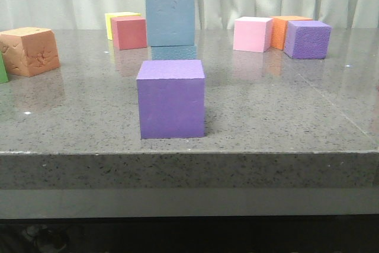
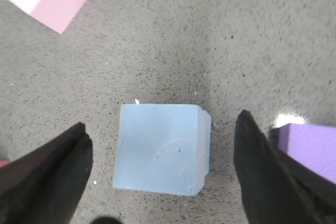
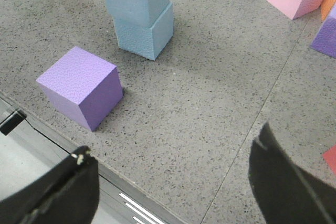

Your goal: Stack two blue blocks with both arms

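Front view gives you the stack straight ahead: the upper blue block sits on the lower blue block, of which only a thin strip shows behind the near purple cube. Only a thin dark bit of an arm appears in that view, at the top left corner. Behind and to the left of the stack you have a red cube with a yellow cube just behind it, and an orange cube further left. To the right stand a pink cube, a second orange cube and a second purple cube, close together on the grey table.

Your left gripper hangs spread wide right over the stack, one finger on each side of the upper block's top face and touching nothing. Your right gripper is also spread wide and empty, above the table's front edge, well apart from the stack. From there you can see the upper block turned slightly askew on the pebbly lower one.
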Available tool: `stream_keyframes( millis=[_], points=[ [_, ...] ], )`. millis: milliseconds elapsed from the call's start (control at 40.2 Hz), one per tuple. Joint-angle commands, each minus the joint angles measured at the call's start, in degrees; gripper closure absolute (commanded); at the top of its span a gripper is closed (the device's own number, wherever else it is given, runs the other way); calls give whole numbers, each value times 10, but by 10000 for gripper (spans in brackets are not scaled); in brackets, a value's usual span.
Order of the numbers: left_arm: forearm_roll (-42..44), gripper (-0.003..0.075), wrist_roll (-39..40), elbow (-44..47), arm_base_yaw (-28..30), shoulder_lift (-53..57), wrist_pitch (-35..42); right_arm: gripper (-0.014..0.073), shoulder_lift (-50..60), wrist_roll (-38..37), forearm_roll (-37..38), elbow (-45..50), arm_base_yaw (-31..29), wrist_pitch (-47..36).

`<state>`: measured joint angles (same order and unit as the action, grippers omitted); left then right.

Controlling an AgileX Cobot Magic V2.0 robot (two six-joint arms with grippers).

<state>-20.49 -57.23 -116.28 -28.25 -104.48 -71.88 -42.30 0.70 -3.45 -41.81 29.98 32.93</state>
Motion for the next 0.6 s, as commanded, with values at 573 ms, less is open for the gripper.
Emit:
stream_keyframes(
  millis=[573],
  points=[
    [149, 184, 546, 60, -2, 222, -14, 4, 3, 3, -4, -15, 1, -42]
  ],
)
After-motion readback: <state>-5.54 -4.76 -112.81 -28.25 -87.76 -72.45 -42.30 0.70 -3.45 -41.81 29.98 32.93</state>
